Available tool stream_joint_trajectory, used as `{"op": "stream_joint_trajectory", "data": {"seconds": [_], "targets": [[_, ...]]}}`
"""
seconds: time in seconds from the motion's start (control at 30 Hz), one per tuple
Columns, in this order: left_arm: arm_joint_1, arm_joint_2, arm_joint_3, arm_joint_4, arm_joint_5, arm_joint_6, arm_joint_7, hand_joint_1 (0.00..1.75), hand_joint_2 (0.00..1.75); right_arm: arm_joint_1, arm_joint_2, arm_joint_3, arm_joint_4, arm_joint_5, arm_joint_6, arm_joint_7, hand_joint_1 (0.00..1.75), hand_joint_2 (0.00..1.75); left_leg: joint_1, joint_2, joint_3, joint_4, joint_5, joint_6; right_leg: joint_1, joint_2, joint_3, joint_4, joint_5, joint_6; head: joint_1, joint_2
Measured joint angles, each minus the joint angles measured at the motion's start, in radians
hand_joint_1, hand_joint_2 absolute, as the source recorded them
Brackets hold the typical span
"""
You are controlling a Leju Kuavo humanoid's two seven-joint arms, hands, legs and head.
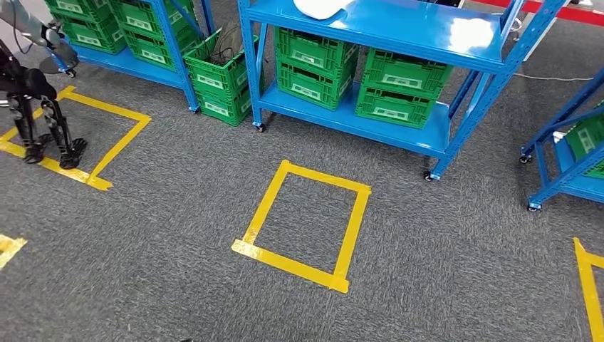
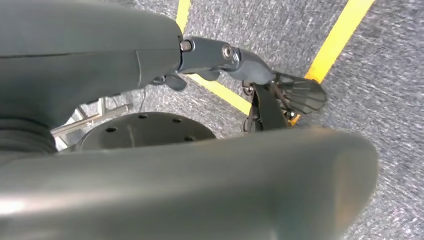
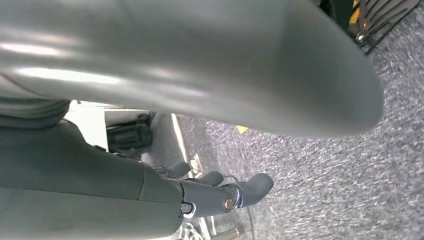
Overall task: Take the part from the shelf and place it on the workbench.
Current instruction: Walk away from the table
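Green crates bear white labels, unreadable.

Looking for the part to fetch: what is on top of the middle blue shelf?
A white object lies on the top board of the blue shelf, cut off by the picture's edge, so its kind is unclear. Green crates sit on the board below.

From the head view we look forward and down, from well back, at grey carpet, a yellow tape square and blue shelves holding green crates. Each wrist camera sits close behind its hanging hand, left hand and right hand, facing past the fingers to the floor. All three views share carpet; the left wrist view also catches yellow tape beyond its fingertips.
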Motion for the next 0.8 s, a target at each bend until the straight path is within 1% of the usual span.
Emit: {"op": "stream_joint_trajectory", "data": {"seconds": [0.03, 0.07, 0.1, 0.13, 0.17, 0.2, 0.23, 0.27, 0.3, 0.33, 0.37, 0.4, 0.43, 0.47, 0.5, 0.53, 0.6, 0.63, 0.67, 0.7, 0.73, 0.77, 0.8], "targets": [[0.001, 0.0, 0.0, 0.0, 0.0, 0.0, 0.0, 0.0, 0.0, 0.001, 0.001, 0.0, 0.0, 0.0, 0.0, 0.0, 0.0, 0.0, 0.001, -0.001, -0.021, 0.041, -0.018, -0.004, -0.005, 0.0, 0.012, -0.013, 0.005, 0.001, -0.004, 0.0], [0.001, 0.001, 0.0, 0.0, 0.001, 0.001, 0.0, 0.0, 0.0, 0.0, 0.002, 0.0, 0.0, 0.0, 0.0, 0.0, 0.0, 0.0, 0.003, -0.002, -0.052, 0.097, -0.039, -0.009, -0.006, -0.001, 0.018, -0.018, 0.005, 0.0, -0.01, 0.0], [0.001, 0.001, 0.0, 0.0, 0.001, 0.001, 0.0, 0.0, 0.0, 0.0, 0.003, 0.0, 0.0, 0.0, -0.001, 0.0, 0.0, 0.0, 0.006, -0.002, -0.091, 0.158, -0.057, -0.013, -0.007, 0.0, 0.021, -0.018, 0.003, 0.0, -0.015, 0.0], [0.002, 0.002, 0.0, 0.0, 0.002, 0.002, 0.0, 0.0, 0.0, 0.0, 0.004, 0.0, 0.0, -0.001, -0.001, 0.0, 0.0, 0.0, 0.008, -0.001, -0.125, 0.203, -0.061, -0.018, -0.009, 0.001, 0.024, -0.018, -0.001, 0.002, -0.019, 0.0], [0.003, 0.003, 0.0, 0.0, 0.002, 0.003, 0.0, 0.0, 0.0, 0.0, 0.005, 0.0, 0.0, -0.001, -0.002, 0.0, 0.0, 0.0, 0.01, -0.001, -0.144, 0.215, -0.046, -0.022, -0.011, 0.002, 0.028, -0.017, -0.006, 0.005, -0.023, 0.0], [0.004, 0.004, 0.0, 0.0, 0.002, 0.004, 0.0, 0.0, 0.0, 0.001, 0.006, 0.001, 0.0, -0.002, -0.002, 0.0, 0.0, 0.0, 0.012, -0.001, -0.142, 0.187, -0.013, -0.025, -0.013, 0.003, 0.035, -0.016, -0.012, 0.009, -0.028, 0.0], [0.004, 0.006, 0.0, 0.001, 0.002, 0.004, 0.0, 0.0, 0.0, 0.002, 0.006, 0.001, 0.0, -0.002, -0.003, 0.0, 0.0, 0.0, 0.014, -0.001, -0.123, 0.128, 0.031, -0.028, -0.016, 0.003, 0.043, -0.014, -0.02, 0.015, -0.032, 0.0], [0.004, 0.006, 0.0, 0.001, 0.003, 0.005, 0.0, 0.0, 0.0, 0.003, 0.006, 0.001, 0.0, -0.002, -0.003, 0.0, 0.0, 0.0, 0.016, -0.001, -0.097, 0.063, 0.065, -0.03, -0.017, 0.004, 0.046, -0.011, -0.029, 0.022, -0.037, 0.0], [0.003, 0.007, 0.0, 0.001, 0.003, 0.005, 0.0, 0.0, 0.0, 0.002, 0.006, 0.001, 0.0, -0.003, -0.003, 0.0, 0.0, 0.0, 0.017, -0.002, -0.07, 0.01, 0.084, -0.028, -0.017, 0.005, 0.046, -0.006, -0.039, 0.03, -0.041, 0.0], [0.002, 0.007, 0.0, 0.001, 0.003, 0.005, 0.0, 0.0, 0.0, 0.001, 0.006, 0.001, 0.0, -0.003, -0.003, 0.0, 0.0, 0.0, 0.016, -0.003, -0.052, -0.02, 0.088, -0.023, -0.016, 0.005, 0.044, -0.003, -0.047, 0.037, -0.042, 0.0], [0.001, 0.007, 0.0, 0.001, 0.003, 0.005, 0.0, 0.0, 0.0, -0.001, 0.006, 0.001, 0.0, -0.003, -0.003, 0.0, 0.0, 0.0, 0.014, -0.004, -0.043, -0.03, 0.081, -0.016, -0.015, 0.006, 0.042, -0.002, -0.053, 0.044, -0.041, 0.0], [0.0, 0.007, 0.0, 0.0, 0.003, 0.005, 0.0, 0.0, 0.0, -0.002, 0.006, 0.001, 0.0, -0.003, -0.003, 0.0, 0.0, 0.0, 0.013, -0.005, -0.039, -0.032, 0.078, -0.007, -0.016, 0.006, 0.043, -0.002, -0.056, 0.05, -0.039, 0.0], [0.001, 0.007, 0.0, 0.0, 0.003, 0.005, 0.001, 0.0, 0.0, -0.003, 0.006, 0.002, 0.0, -0.003, -0.004, 0.0, 0.0, 0.0, 0.013, -0.004, -0.038, -0.033, 0.078, 0.0, -0.018, 0.006, 0.045, 0.0, -0.058, 0.055, -0.036, 0.0], [0.001, 0.008, 0.0, 0.001, 0.003, 0.005, 0.0, 0.0, 0.0, -0.003, 0.006, 0.003, 0.0, -0.003, -0.004, 0.0, 0.0, 0.0, 0.014, -0.004, -0.037, -0.035, 0.077, 0.007, -0.019, 0.005, 0.042, 0.011, -0.066, 0.061, -0.033, 0.0], [0.002, 0.008, 0.0, 0.001, 0.003, 0.005, 0.0, 0.0, 0.0, -0.003, 0.006, 0.004, 0.0, -0.003, -0.004, 0.0, 0.0, 0.0, 0.015, -0.004, -0.035, -0.036, 0.077, 0.012, -0.021, 0.005, 0.03, 0.041, -0.083, 0.066, -0.029, 0.0], [0.002, 0.009, 0.0, 0.001, 0.003, 0.004, 0.0, 0.0, 0.0, -0.003, 0.006, 0.006, 0.0, -0.003, -0.004, 0.0, 0.0, 0.0, 0.015, -0.004, -0.034, -0.037, 0.076, 0.017, -0.023, 0.004, 0.004, 0.094, -0.11, 0.07, -0.023, 0.0], [0.002, 0.01, 0.0, 0.001, 0.002, 0.004, 0.0, 0.0, 0.0, -0.002, 0.006, 0.009, 0.0, -0.003, -0.004, 0.0, 0.0, 0.0, 0.011, -0.003, -0.031, -0.037, 0.07, 0.023, -0.025, 0.003, -0.074, 0.231, -0.166, 0.075, -0.012, 0.0], [0.002, 0.01, 0.0, 0.001, 0.002, 0.004, 0.0, 0.0, 0.0, -0.001, 0.006, 0.009, 0.0, -0.004, -0.004, 0.0, 0.0, 0.0, 0.009, -0.003, -0.029, -0.037, 0.067, 0.025, -0.025, 0.003, -0.106, 0.279, -0.175, 0.075, -0.009, 0.0], [0.003, 0.01, 0.0, 0.001, 0.002, 0.004, 0.0, 0.0, 0.0, 0.0, 0.006, 0.01, 0.0, -0.004, -0.004, 0.0, 0.0, 0.0, 0.007, -0.004, -0.025, -0.037, 0.064, 0.025, -0.024, 0.003, -0.12, 0.29, -0.161, 0.072, -0.006, 0.0], [0.003, 0.01, 0.0, 0.001, 0.002, 0.004, 0.0, 0.0, 0.0, 0.001, 0.006, 0.012, 0.0, -0.004, -0.004, 0.0, 0.0, 0.0, 0.006, -0.005, -0.019, -0.037, 0.06, 0.025, -0.023, 0.003, -0.116, 0.26, -0.128, 0.068, -0.004, 0.0], [0.003, 0.01, 0.0, 0.001, 0.002, 0.004, 0.0, 0.0, 0.0, 0.002, 0.006, 0.013, 0.0, -0.004, -0.004, 0.0, 0.0, 0.0, 0.005, -0.006, -0.012, -0.037, 0.055, 0.025, -0.021, 0.003, -0.094, 0.197, -0.083, 0.061, -0.001, 0.0], [0.003, 0.009, 0.0, 0.001, 0.002, 0.004, 0.0, 0.0, 0.0, 0.002, 0.006, 0.014, 0.0, -0.004, -0.004, 0.0, 0.0, 0.0, 0.004, -0.006, -0.008, -0.038, 0.051, 0.023, -0.018, 0.003, -0.068, 0.129, -0.046, 0.053, 0.002, 0.0], [0.002, 0.009, 0.0, 0.001, 0.002, 0.004, 0.0, 0.0, 0.0, 0.001, 0.006, 0.015, 0.0, -0.004, -0.004, 0.0, 0.0, 0.0, 0.003, -0.006, -0.004, -0.038, 0.047, 0.02, -0.014, 0.002, -0.045, 0.072, -0.021, 0.045, 0.003, 0.0]]}}
